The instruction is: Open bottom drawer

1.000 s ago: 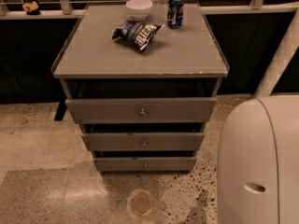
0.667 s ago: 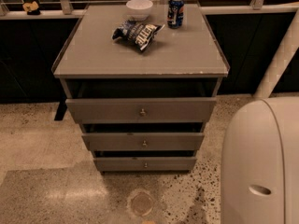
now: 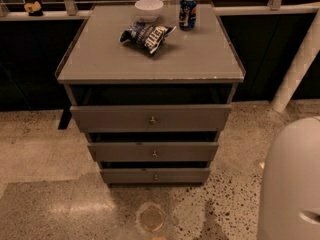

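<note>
Change: the white arm housing (image 3: pixel 292 184) has slid toward the lower right corner over the last second; the table (image 3: pixel 200 54) and drawers have not moved.
Meaning: no reach begun, I judge; the task is not started.
End effector: out of view; opening and load cannot be told.
Bottom drawer (image 3: pixel 175 175): lowest front, nearest the floor, knob (image 3: pixel 155 177) centred, untouched.
Writing: blue can (image 3: pixel 188 12) and chip bag (image 3: pixel 146 34) on the table; print unreadable.

bottom drawer (image 3: pixel 155 176) front: floor (image 3: pixel 60 184) open | white robot casing (image 3: pixel 290 184) right | gripper unseen
</note>
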You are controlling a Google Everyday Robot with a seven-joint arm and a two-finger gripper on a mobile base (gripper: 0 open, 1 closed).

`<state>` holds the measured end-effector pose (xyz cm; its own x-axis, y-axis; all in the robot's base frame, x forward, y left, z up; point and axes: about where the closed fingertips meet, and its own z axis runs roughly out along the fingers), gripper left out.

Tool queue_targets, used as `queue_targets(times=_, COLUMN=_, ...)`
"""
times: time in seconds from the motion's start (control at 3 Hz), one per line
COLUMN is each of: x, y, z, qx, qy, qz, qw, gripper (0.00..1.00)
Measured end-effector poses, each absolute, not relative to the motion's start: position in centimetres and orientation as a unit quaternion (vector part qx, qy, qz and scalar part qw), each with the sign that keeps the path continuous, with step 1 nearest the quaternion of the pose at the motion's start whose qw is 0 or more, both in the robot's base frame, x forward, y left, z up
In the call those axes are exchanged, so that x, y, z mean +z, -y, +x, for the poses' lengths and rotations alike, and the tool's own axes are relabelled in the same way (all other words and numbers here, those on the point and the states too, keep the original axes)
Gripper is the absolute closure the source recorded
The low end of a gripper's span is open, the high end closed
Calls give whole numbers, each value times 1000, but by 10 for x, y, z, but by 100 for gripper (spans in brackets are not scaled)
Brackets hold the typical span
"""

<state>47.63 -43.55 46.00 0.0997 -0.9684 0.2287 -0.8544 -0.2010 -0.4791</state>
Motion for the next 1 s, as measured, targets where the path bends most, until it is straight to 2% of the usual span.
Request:
queue_targets(times=0.33, x=421, y=446, z=481, qx=-229, qy=-674, qz=-689, qw=135, gripper=0)
queue_targets(times=0.67, x=367, y=457, z=492, qx=-210, qy=-705, qz=-667, qw=118, gripper=0)
queue_targets(times=1.0, x=352, y=457, z=490, qx=-204, qy=-706, qz=-669, qw=112, gripper=0)
